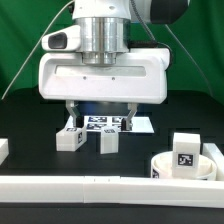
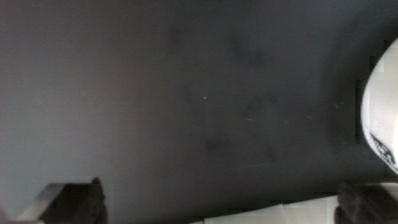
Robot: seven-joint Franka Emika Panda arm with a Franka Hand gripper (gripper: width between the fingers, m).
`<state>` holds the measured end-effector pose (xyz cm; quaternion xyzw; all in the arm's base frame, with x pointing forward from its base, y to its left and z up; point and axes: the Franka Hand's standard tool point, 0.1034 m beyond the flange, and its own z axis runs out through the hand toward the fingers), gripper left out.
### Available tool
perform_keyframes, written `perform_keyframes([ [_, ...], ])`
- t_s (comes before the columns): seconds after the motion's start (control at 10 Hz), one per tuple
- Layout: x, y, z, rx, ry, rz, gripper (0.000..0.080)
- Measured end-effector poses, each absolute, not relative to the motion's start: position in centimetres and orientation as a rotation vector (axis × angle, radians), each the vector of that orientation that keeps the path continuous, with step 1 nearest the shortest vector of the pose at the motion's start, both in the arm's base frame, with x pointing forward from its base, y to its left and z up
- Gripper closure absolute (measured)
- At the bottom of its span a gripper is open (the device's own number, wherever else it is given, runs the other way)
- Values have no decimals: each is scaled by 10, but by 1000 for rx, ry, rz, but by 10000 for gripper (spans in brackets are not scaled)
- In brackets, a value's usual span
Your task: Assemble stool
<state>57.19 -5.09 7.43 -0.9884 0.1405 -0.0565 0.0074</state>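
Observation:
The round white seat [image 1: 186, 169] lies at the exterior view's front right. One tagged leg [image 1: 187, 148] stands at it, on or just behind it. Two more white legs [image 1: 68, 136] [image 1: 108, 141] stand on the black table under the arm. My gripper [image 1: 101, 116] hangs in front of them, open, with nothing between its fingers [image 1: 72, 110]. In the wrist view the gripper [image 2: 222, 192] looks down on bare dark table, its fingertips [image 2: 71, 205] far apart. A curved white rim [image 2: 384, 115], probably the seat, shows at the frame's edge.
The marker board [image 1: 140, 125] lies flat behind the two legs. A long white rail [image 1: 90, 186] runs along the front, and another white piece [image 1: 3, 150] sits at the exterior view's left edge. A white corner [image 2: 267, 212] that I cannot identify shows between the fingers.

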Motion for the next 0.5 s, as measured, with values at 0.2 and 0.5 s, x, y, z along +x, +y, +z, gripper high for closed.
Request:
perform_keyframes([
  [0.2,572,-50,74,-3091,438,-176,151],
  [0.5,552,-54,55,-3118,388,-228,151],
])
